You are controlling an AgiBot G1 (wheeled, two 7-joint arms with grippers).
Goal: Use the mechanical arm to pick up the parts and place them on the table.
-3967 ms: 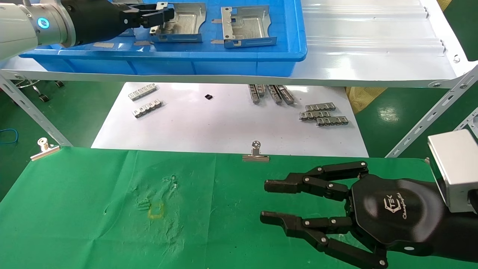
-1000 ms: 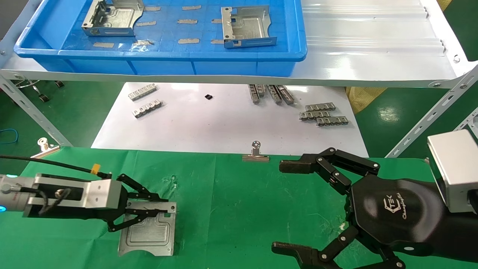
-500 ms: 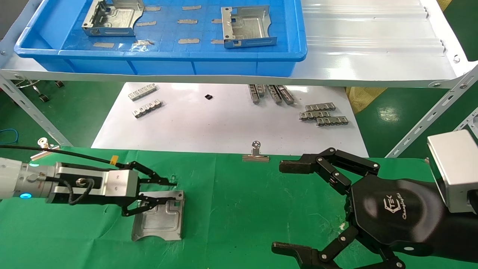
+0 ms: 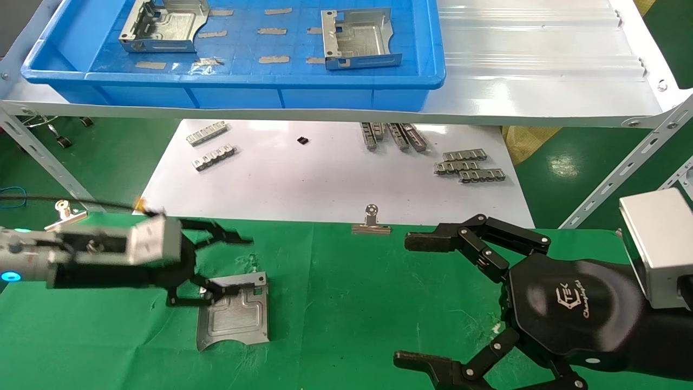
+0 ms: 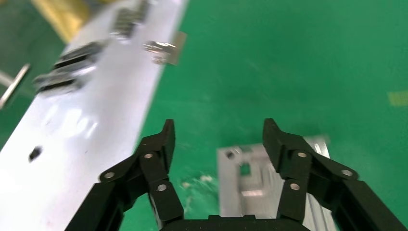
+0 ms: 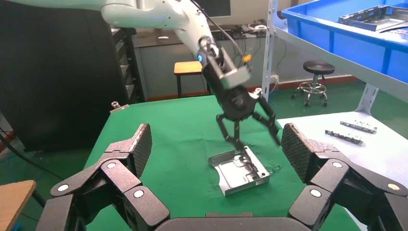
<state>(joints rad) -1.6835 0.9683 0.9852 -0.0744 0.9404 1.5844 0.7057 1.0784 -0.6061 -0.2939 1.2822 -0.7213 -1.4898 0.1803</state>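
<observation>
Your left gripper (image 4: 216,265) hangs just above the bracket (image 4: 234,311) lying flat on the green table (image 4: 346,303), fingers half open and gripping nothing. That bracket sits well to the left of the right gripper (image 4: 414,300), which rests low over the cloth, wide open and also empty. Two more brackets (image 4: 162,24) (image 4: 357,38) lie in the blue tray (image 4: 243,81) on the shelf beyond.

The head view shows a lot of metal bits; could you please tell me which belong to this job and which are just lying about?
Job:
- silvery stamped sheet-metal bracket on the green cloth table
- two matching brackets in the blue plastic tray
- open left pincer

Lying about:
- small grey notched strips
- silver binder clip
- white sheet
</observation>
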